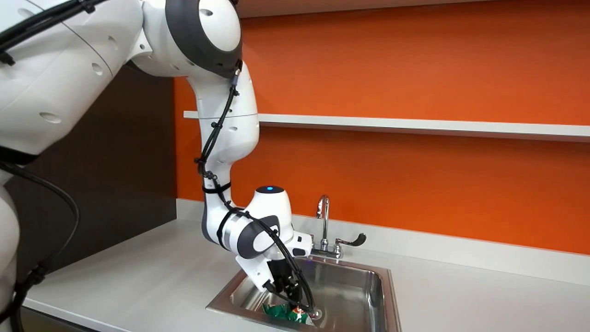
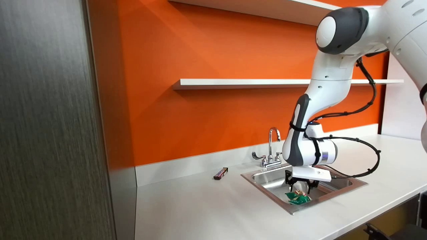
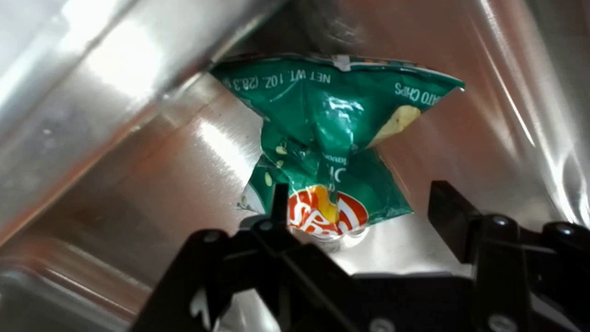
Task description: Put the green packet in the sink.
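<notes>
The green packet (image 3: 318,120) is a crinkled chip bag with a red and yellow logo. It lies in the steel sink (image 2: 273,197), and it also shows in both exterior views (image 1: 279,311) (image 2: 298,199). My gripper (image 3: 359,186) is over the sink just above the packet, fingers pointing down. Its fingers are spread wide with nothing gripped between them. In the wrist view the left finger overlaps the packet's logo end and the right finger stands beside it. I cannot tell whether a finger touches it. The drain is partly hidden by the packet in the wrist view.
A chrome faucet (image 2: 271,146) with handles stands behind the sink. A small dark wrapped bar (image 2: 221,173) lies on the counter. A white shelf (image 1: 415,124) runs along the orange wall. A dark tall panel (image 2: 66,120) stands at the side. Cables hang around the wrist.
</notes>
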{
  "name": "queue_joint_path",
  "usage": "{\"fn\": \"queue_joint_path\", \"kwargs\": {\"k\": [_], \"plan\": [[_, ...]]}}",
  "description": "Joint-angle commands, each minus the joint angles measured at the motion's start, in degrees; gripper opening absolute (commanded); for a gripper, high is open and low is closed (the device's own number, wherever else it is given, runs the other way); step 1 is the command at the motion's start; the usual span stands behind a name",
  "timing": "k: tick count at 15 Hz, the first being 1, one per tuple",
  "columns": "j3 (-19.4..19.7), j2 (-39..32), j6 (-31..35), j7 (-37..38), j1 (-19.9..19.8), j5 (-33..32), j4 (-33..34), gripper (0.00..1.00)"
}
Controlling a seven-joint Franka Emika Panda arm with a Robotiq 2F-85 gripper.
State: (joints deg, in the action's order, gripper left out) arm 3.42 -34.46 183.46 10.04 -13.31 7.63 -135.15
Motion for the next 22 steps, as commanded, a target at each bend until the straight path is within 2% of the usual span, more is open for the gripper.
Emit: {"fn": "queue_joint_path", "kwargs": {"k": [1, 6, 9, 11, 14, 17, 19, 21, 22], "plan": [[-1.8, 6.2, -1.7, -2.7, -0.7, -0.5, -4.1, 1.0], [-4.8, 14.0, -2.9, -5.2, -0.3, -1.4, -10.4, 1.0], [-5.4, 20.1, -5.5, -5.7, 2.1, -1.4, -15.2, 1.0], [-5.1, 24.5, -9.1, -5.5, 4.3, -1.1, -18.1, 1.0], [-1.2, 31.2, -15.2, -3.2, 10.3, -3.5, -21.7, 1.0], [1.2, 37.9, -21.1, 2.6, 13.4, -11.5, -24.4, 1.0], [-0.4, 42.3, -24.7, 6.7, 12.8, -15.9, -25.6, 1.0], [-2.6, 46.4, -29.0, 8.3, 12.1, -16.7, -26.3, 1.0], [-3.5, 46.0, -31.8, 8.6, 12.1, -16.2, -23.8, 1.0]]}}
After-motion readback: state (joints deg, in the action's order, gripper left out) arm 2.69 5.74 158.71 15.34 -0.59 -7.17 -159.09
